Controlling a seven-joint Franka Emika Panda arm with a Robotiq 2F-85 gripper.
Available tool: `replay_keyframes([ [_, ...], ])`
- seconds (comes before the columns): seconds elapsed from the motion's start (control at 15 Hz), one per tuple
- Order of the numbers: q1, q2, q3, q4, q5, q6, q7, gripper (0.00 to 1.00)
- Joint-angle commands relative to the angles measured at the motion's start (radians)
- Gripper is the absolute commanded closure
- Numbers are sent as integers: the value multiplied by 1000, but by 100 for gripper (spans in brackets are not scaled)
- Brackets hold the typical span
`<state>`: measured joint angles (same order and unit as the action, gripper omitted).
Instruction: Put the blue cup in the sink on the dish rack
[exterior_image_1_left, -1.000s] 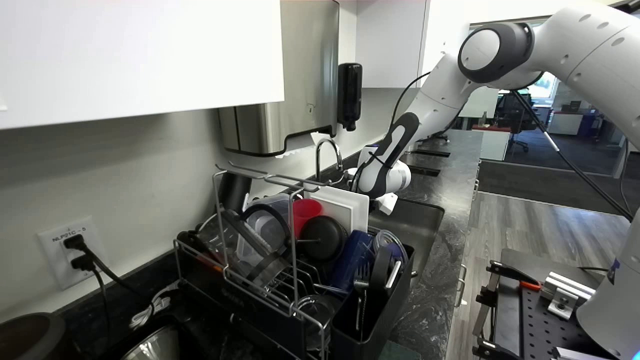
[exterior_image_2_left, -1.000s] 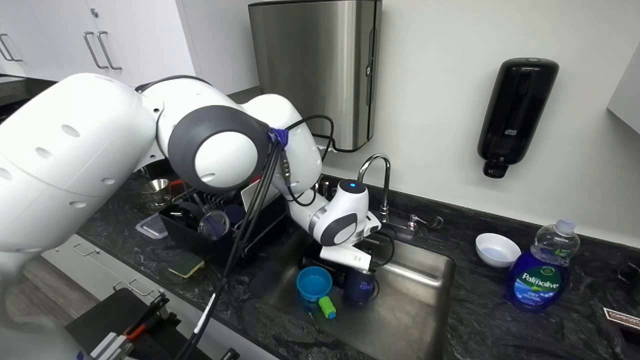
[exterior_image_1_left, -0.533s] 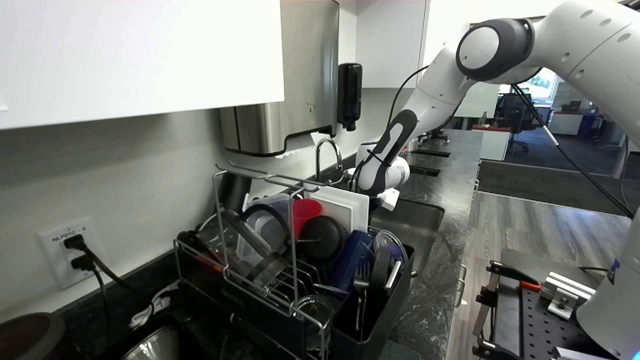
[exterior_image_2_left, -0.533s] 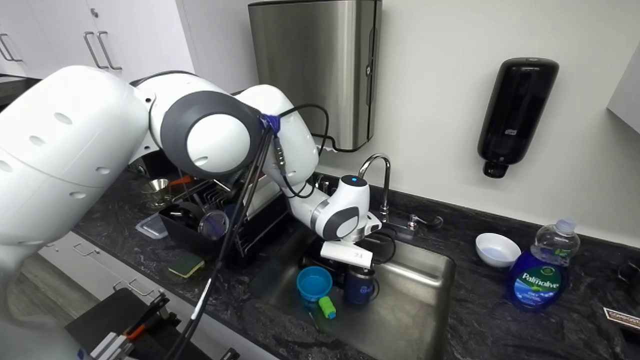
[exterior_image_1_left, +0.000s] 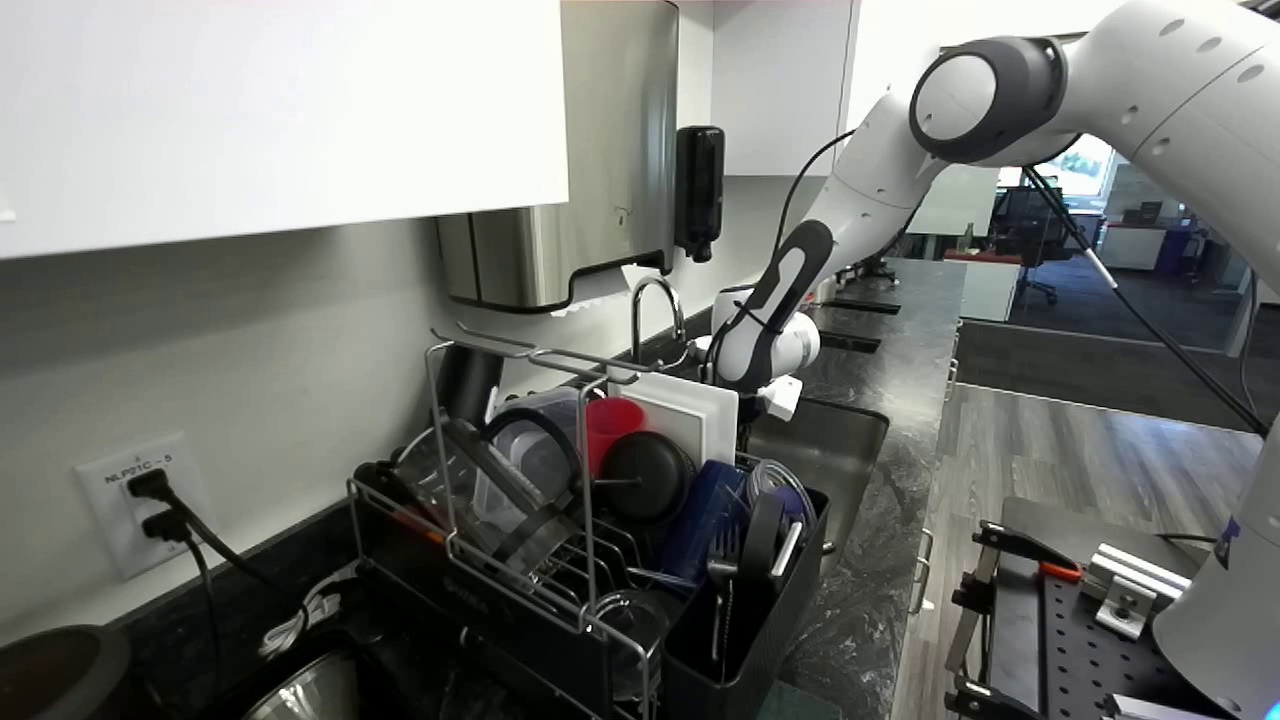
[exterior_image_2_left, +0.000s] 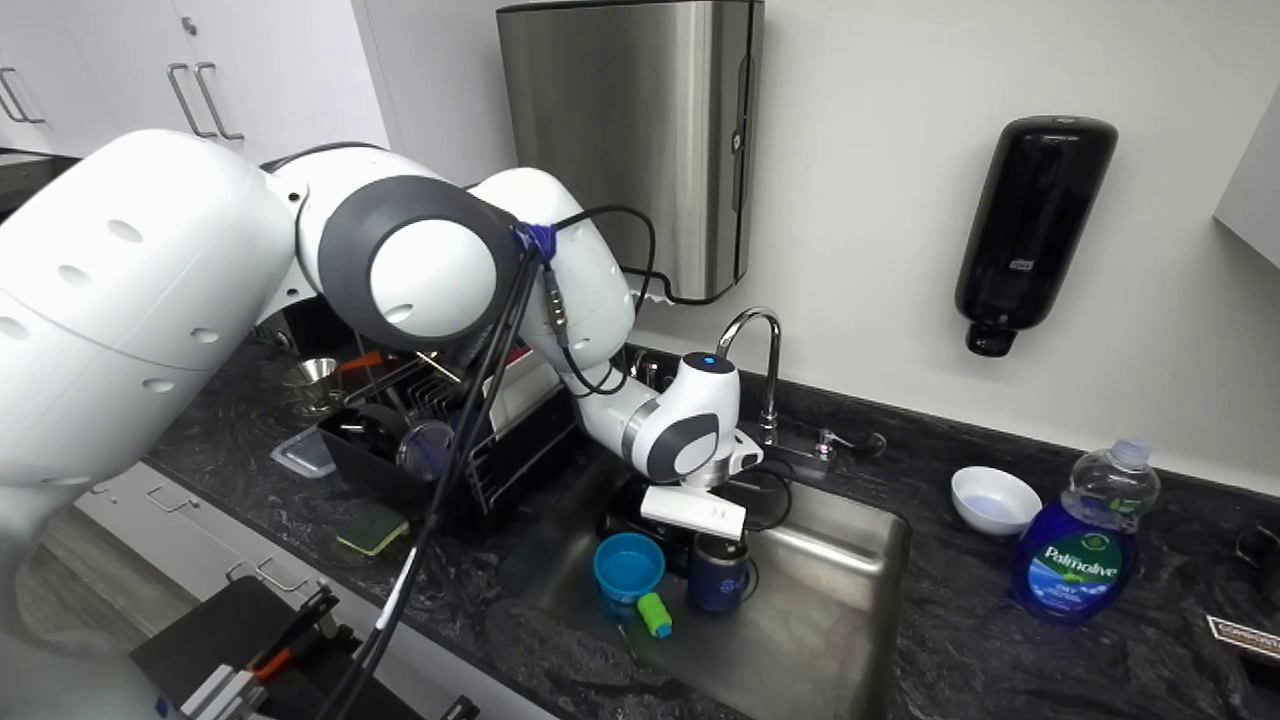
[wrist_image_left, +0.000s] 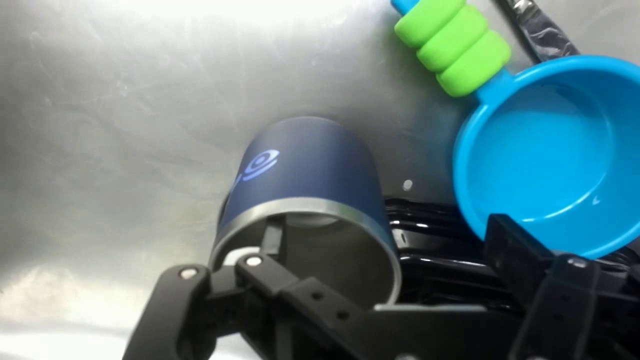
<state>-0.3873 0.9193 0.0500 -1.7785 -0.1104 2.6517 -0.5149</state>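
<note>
A dark navy blue cup (exterior_image_2_left: 717, 580) with a silver rim and a handle stands upright in the metal sink (exterior_image_2_left: 800, 640). It also shows in the wrist view (wrist_image_left: 315, 165), mouth toward the camera. My gripper (wrist_image_left: 387, 240) is open at the cup's mouth. One finger shows within the cup's opening. The other is outside, over a black object and beside a light blue cup (wrist_image_left: 540, 150) with a green grip. In an exterior view a white block on the wrist hides most of the gripper. The dish rack (exterior_image_1_left: 590, 500) stands beside the sink, filled with dishes.
A glossy black item (wrist_image_left: 430, 245) lies in the sink beside the navy cup. The faucet (exterior_image_2_left: 770, 370) rises behind the sink. A white bowl (exterior_image_2_left: 995, 500) and a soap bottle (exterior_image_2_left: 1085, 540) stand on the counter. A sponge (exterior_image_2_left: 373, 533) lies near the rack.
The arm's upper links have shifted slightly up and back over the last second. The wrist has turned a little, showing more of the navy cup's rim. The cups have not visibly moved.
</note>
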Motion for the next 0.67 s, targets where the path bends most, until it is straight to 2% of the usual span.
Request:
replay_keyframes([
  [0.0, 21, -14, -27, -6, -6, -42, 17, 0],
  [0.6, 22, -16, -53, -22, -6, -69, 22, 0],
])
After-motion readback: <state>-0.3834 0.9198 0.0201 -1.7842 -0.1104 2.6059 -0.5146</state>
